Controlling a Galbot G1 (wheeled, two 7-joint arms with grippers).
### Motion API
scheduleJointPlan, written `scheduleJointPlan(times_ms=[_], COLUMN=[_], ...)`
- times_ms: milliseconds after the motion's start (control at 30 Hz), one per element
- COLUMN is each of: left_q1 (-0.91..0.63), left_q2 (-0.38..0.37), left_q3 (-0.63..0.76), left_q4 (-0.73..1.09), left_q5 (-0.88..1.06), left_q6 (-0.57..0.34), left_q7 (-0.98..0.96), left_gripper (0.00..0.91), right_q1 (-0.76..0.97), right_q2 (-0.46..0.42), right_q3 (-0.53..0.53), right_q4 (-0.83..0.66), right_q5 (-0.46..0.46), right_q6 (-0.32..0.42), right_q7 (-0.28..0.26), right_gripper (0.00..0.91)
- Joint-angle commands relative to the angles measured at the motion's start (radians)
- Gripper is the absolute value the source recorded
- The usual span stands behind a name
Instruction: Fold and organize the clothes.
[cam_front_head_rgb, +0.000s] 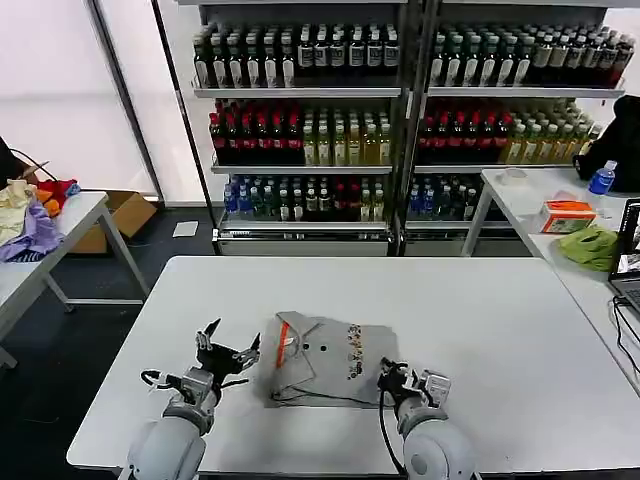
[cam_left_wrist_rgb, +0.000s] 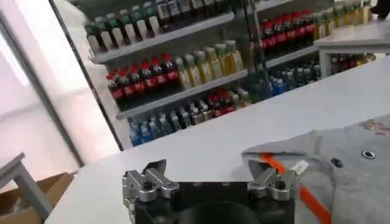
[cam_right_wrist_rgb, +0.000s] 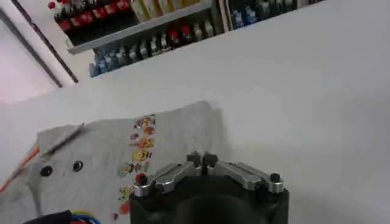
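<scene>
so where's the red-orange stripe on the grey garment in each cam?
Head view: red-orange stripe on the folded grey garment's left part, just right of the open left gripper.
Left wrist view: it runs diagonally from beside the left gripper toward the lower right.
Right wrist view: a sliver at the left edge, far from the shut right gripper.
Shared landmark: the colourful print.

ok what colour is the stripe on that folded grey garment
Red-orange, running diagonally across the soft folded grey garment near its collar; clearest in the left wrist view.
</scene>
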Motion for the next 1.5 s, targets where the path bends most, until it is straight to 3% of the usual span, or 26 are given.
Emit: scheduleJointPlan(times_ms=[33,233,267,300,433,500,567,600,633,700,800,933,1133,1500], left_q1=[0.020,0.023,0.023,0.022,0.031,0.036,0.042,0.044,0.046,0.047,0.052,0.063,0.078,0.084], left_q2=[-0.005,-0.027,-0.030,-0.034,-0.044,-0.049,-0.053,-0.054,-0.058,-0.062,-0.066,-0.065,-0.069,-0.077], left_q3=[-0.018,-0.007,-0.004,-0.001,0.007,0.003,0.001,0.000,0.000,0.001,0.004,0.000,-0.008,-0.010], left_q4=[-0.011,-0.016,-0.016,-0.016,-0.018,-0.020,-0.019,-0.018,-0.019,-0.021,-0.029,-0.040,-0.039,-0.038], left_q5=[0.000,0.003,0.003,0.004,0.010,0.009,0.009,0.010,0.009,0.009,0.011,0.013,0.014,0.016], left_q6=[-0.001,0.002,0.002,0.003,0.003,0.002,0.001,0.000,0.000,-0.001,0.001,0.002,0.003,0.008], left_q7=[-0.002,-0.005,-0.005,-0.006,-0.007,-0.007,-0.007,-0.007,-0.008,-0.007,-0.007,-0.007,-0.007,-0.007], left_gripper=[0.907,0.907,0.907,0.907,0.907,0.907,0.907,0.907,0.907,0.907,0.907,0.907,0.907,0.907], right_q1=[0.003,-0.004,-0.009,-0.016,-0.039,-0.056,-0.089,-0.102,-0.111,-0.106,-0.050,0.024,0.091,0.101], right_q2=[-0.161,-0.265,-0.269,-0.269,-0.247,-0.227,-0.228,-0.232,-0.240,-0.248,-0.261,-0.329,-0.428,-0.390], right_q3=[0.083,0.227,0.235,0.244,0.284,0.309,0.303,0.275,0.227,0.157,-0.002,-0.124,-0.202,-0.240], right_q4=[0.017,-0.039,-0.042,-0.039,0.010,0.059,0.140,0.166,0.204,0.229,0.196,0.123,0.062,-0.012], right_q5=[0.012,0.043,0.036,0.021,-0.056,-0.144,-0.189,-0.223,-0.252,-0.258,-0.327,-0.307,-0.236,-0.242], right_q6=[0.001,0.001,0.000,0.001,0.003,0.009,0.017,0.016,0.014,0.008,0.003,0.000,0.002,0.002], right_q7=[-0.024,-0.080,-0.092,-0.103,-0.123,-0.137,-0.192,-0.204,-0.249,-0.291,-0.336,-0.366,-0.435,-0.392], right_gripper=[0.000,0.010,0.766,0.907,0.907,0.907,0.907,0.907,0.907,0.907,0.907,0.907,0.907,0.907])
